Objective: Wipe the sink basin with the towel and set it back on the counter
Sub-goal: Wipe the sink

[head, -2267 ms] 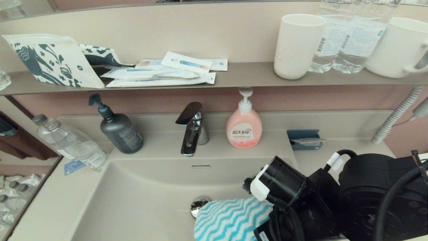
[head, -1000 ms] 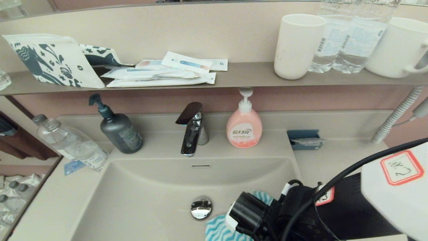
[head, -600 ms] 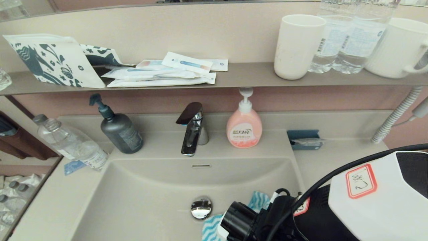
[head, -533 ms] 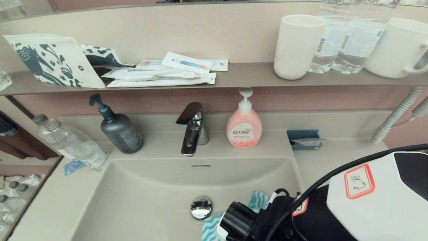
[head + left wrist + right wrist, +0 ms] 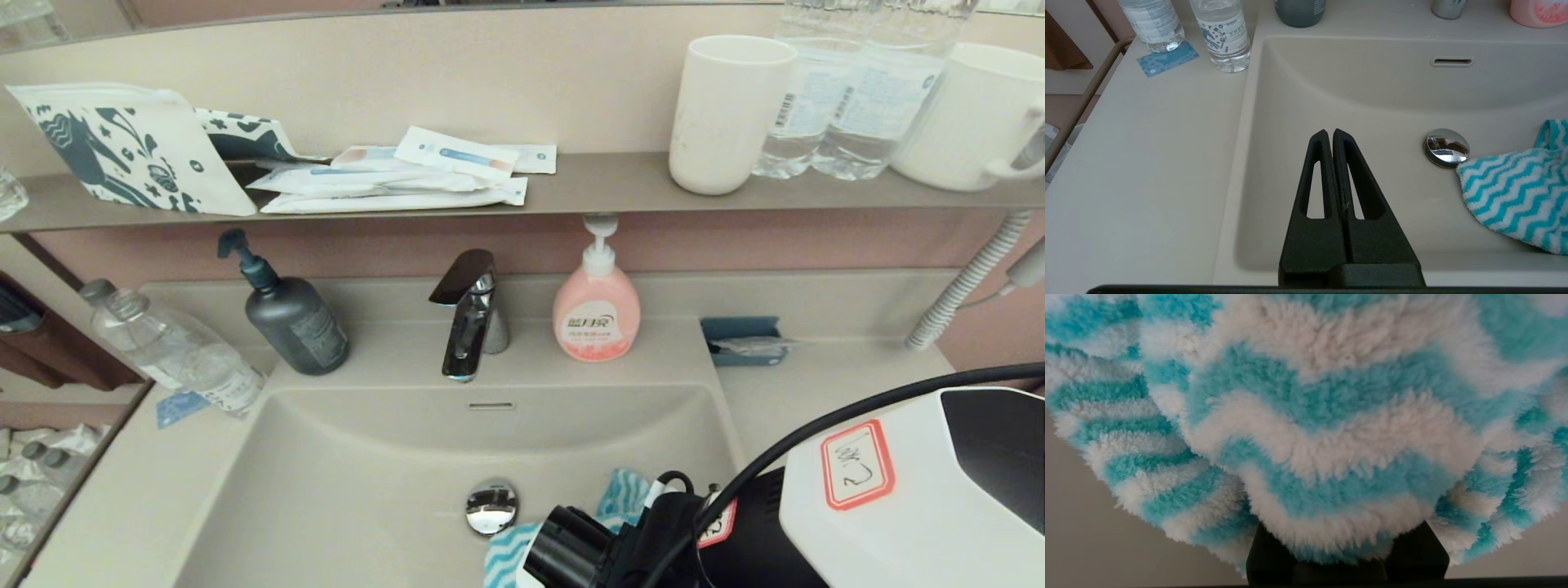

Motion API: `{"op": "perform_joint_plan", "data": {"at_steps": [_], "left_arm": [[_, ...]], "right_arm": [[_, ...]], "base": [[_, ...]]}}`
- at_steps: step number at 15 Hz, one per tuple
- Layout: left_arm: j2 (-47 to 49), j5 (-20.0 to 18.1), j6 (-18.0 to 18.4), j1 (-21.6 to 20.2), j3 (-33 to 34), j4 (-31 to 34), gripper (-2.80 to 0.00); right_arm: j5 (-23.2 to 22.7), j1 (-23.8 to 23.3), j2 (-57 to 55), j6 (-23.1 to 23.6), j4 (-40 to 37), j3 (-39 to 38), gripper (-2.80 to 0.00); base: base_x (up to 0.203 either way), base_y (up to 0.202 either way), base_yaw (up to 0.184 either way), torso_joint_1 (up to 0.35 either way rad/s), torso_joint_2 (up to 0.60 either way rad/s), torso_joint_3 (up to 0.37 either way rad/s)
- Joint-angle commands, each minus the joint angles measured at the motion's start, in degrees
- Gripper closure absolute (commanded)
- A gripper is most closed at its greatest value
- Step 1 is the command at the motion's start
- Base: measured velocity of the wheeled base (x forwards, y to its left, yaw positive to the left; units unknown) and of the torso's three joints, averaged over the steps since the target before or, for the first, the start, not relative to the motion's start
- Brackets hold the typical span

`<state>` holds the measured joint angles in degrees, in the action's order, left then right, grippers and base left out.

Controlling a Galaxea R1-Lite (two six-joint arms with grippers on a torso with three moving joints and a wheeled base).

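The beige sink basin [image 5: 367, 482] holds a chrome drain plug [image 5: 491, 506] below the overflow slot [image 5: 491, 405]. The turquoise and white zigzag towel [image 5: 500, 555] lies on the basin floor just right of the plug, mostly under my right wrist [image 5: 588, 555]. In the right wrist view the towel [image 5: 1323, 428] fills the picture and bunches over my right gripper [image 5: 1347, 573], which is shut on it with its fingertips buried in the pile. My left gripper [image 5: 1329, 132] hangs shut and empty over the basin's near left part, apart from the towel [image 5: 1511, 192]. The counter [image 5: 816, 392] lies right of the basin.
The faucet [image 5: 469, 314], a dark pump bottle [image 5: 290, 314], a pink soap bottle [image 5: 596, 310] and a blue holder [image 5: 744, 339] line the back rim. A water bottle [image 5: 175, 347] stands on the left counter. Cups, bottles and packets sit on the wall shelf [image 5: 604, 184].
My right arm has swung over the towel and lowered it in the basin. More of the towel is now covered by the arm.
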<state>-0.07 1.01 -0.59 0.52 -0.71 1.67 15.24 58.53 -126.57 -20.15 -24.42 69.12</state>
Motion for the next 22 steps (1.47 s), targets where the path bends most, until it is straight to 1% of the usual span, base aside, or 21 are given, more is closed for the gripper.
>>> {"op": "perform_joint_plan", "data": {"at_steps": [1,4,6,10,12,16,22], "left_arm": [[0.1,0.0,0.0,0.0,0.0,0.0,0.0],[0.1,0.0,0.0,0.0,0.0,0.0,0.0],[0.1,0.0,0.0,0.0,0.0,0.0,0.0],[0.1,0.0,0.0,0.0,0.0,0.0,0.0],[0.1,0.0,0.0,0.0,0.0,0.0,0.0],[0.1,0.0,0.0,0.0,0.0,0.0,0.0],[0.1,0.0,0.0,0.0,0.0,0.0,0.0]], "right_arm": [[0.0,0.9,-0.1,-0.3,-0.1,0.0,0.0],[-0.1,2.0,-1.7,-0.9,0.0,2.1,0.0],[-0.3,3.7,-3.1,-2.7,-0.2,4.3,0.0],[-0.4,6.7,-4.6,-3.0,-0.7,8.3,0.0],[-0.4,7.1,-5.2,-2.9,-1.1,10.3,0.0],[-1.3,8.4,-5.4,-3.0,-6.2,14.8,0.0],[-1.4,8.6,-4.6,-3.1,-6.2,16.5,0.0]], "base": [[0.0,0.0,0.0,0.0,0.0,0.0],[0.0,0.0,0.0,0.0,0.0,0.0],[0.0,0.0,0.0,0.0,0.0,0.0],[0.0,0.0,0.0,0.0,0.0,0.0],[0.0,0.0,0.0,0.0,0.0,0.0],[0.0,0.0,0.0,0.0,0.0,0.0],[0.0,0.0,0.0,0.0,0.0,0.0]]}}
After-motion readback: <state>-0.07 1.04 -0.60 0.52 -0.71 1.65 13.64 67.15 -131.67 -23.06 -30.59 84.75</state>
